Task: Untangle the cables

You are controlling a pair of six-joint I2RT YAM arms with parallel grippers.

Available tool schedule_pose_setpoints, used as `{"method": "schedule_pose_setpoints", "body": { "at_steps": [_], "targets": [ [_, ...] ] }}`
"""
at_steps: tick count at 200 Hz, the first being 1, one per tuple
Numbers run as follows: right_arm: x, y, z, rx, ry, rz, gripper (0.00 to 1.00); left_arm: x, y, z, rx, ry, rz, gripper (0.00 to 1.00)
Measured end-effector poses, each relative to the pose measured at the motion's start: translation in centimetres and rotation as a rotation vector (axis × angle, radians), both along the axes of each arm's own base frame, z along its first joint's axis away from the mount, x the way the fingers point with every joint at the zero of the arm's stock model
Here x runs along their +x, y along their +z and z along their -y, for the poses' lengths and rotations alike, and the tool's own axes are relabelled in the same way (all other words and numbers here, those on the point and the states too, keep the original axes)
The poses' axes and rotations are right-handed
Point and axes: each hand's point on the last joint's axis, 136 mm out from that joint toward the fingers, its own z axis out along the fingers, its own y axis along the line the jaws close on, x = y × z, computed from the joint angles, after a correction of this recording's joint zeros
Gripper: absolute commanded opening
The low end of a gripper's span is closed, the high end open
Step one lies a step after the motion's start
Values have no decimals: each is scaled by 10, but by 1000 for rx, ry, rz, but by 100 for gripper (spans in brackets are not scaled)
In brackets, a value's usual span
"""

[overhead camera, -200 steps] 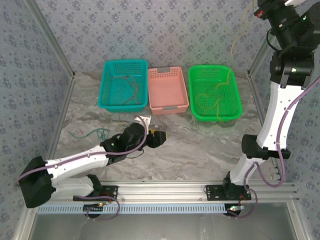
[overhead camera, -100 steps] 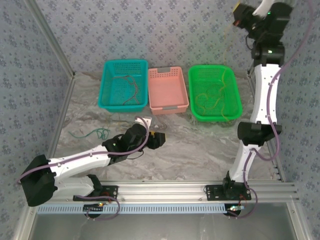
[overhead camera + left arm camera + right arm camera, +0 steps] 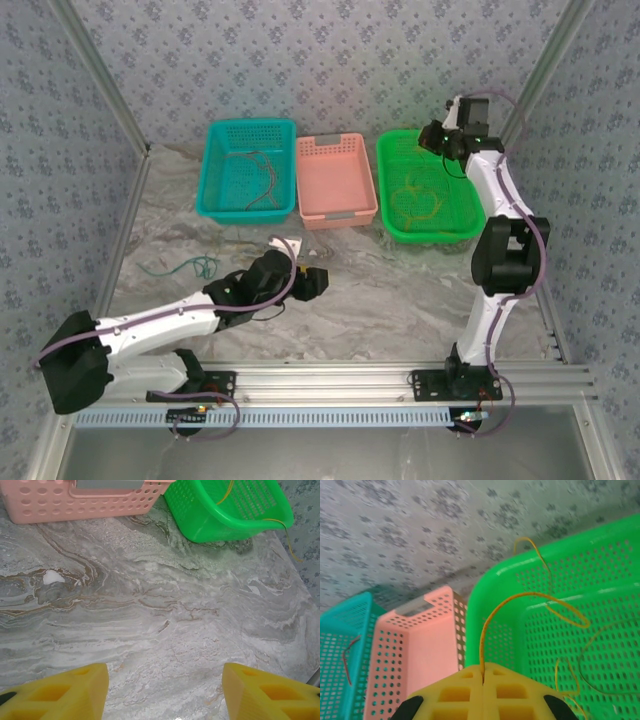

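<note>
The right fingers [image 3: 455,692] are pressed together on a yellow cable [image 3: 530,594]. It rises from the seam between them, so the pinched end is hidden, and the frame's bottom edge cuts the fingers off. From there the cable arcs up and over into the green basket [image 3: 475,630], at 1 o'clock on the surface [image 3: 400,290]. Its further loops are thin and pale against the mesh, and I cannot tell whether they are one cable or several. In the left wrist view one yellow strand trails over that basket's rim toward 3 o'clock, its end lost against the wallpaper. The left fingers [image 3: 65,690] stand apart with nothing between them, well above bare marble near the middle of the surface; only their yellow tips show. The teal basket [image 3: 215,170], at 11 o'clock, holds dark cables [image 3: 265,180] and a red one [image 3: 347,660], too fine to separate. The pink basket [image 3: 338,212] sits between the other two baskets. A green cable [image 3: 195,266] lies loose on the surface at 9 o'clock, its ends too faint to trace.
</note>
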Motion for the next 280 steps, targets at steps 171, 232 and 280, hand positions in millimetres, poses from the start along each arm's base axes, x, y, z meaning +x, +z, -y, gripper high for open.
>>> {"method": "schedule_pose_setpoints", "body": {
  "at_steps": [171,232,280],
  "targets": [
    [-74,-56,22,-146,-88,-140,31,-2,26,-47,3,112,48,61],
    [-81,-53,27,-231,-107,-146,60,13,6,-112,99,348,-49,69],
    [-118,45,-3,-283,-93,91,60,22,-8,-191,163,610,-172,76]
  ]
}}
